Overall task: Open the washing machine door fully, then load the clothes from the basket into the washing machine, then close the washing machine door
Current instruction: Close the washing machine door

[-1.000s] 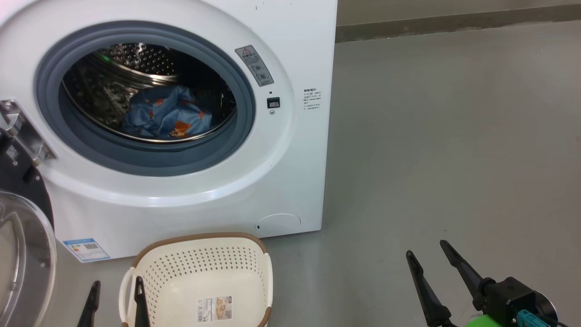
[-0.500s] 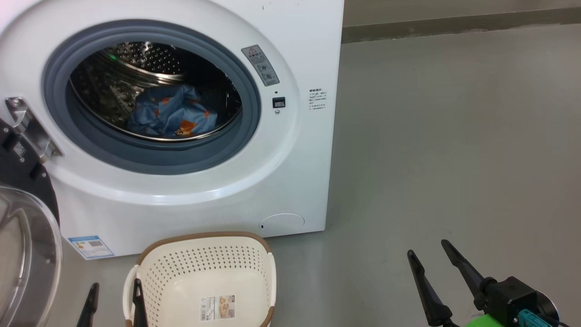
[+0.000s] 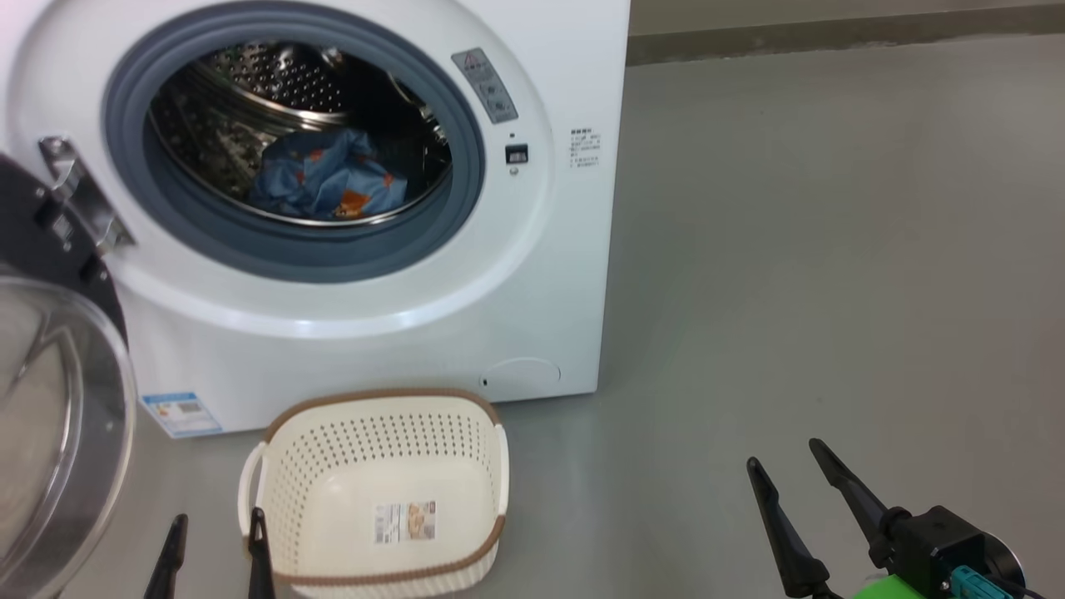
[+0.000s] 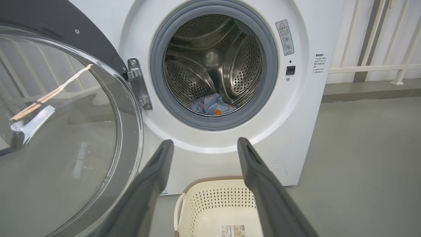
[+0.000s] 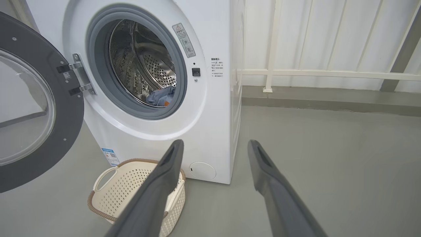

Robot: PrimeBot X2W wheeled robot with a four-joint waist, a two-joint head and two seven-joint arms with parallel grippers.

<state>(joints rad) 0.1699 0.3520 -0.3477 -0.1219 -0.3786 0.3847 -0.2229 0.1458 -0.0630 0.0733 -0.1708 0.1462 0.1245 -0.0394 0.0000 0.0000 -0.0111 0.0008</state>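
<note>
My left claw (image 3: 217, 517) and right claw (image 3: 784, 455) both stand wide, gripping nothing; the left one is beside the basket (image 3: 378, 449) (paper label (image 3: 405, 522) on its base). I see the clothes (image 3: 320, 179) lying in the drum (image 3: 274, 79) of the washing machine (image 3: 532, 274); the washing machine door (image 3: 58, 399) hangs open leftward.

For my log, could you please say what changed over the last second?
The head camera and both grippers shifted, nothing else. The big white washing machine, cream perforated plastic basket, light blue printed clothes in the drum and open black-ringed glass door kept their places. Left gripper and right gripper stay open, empty.
</note>
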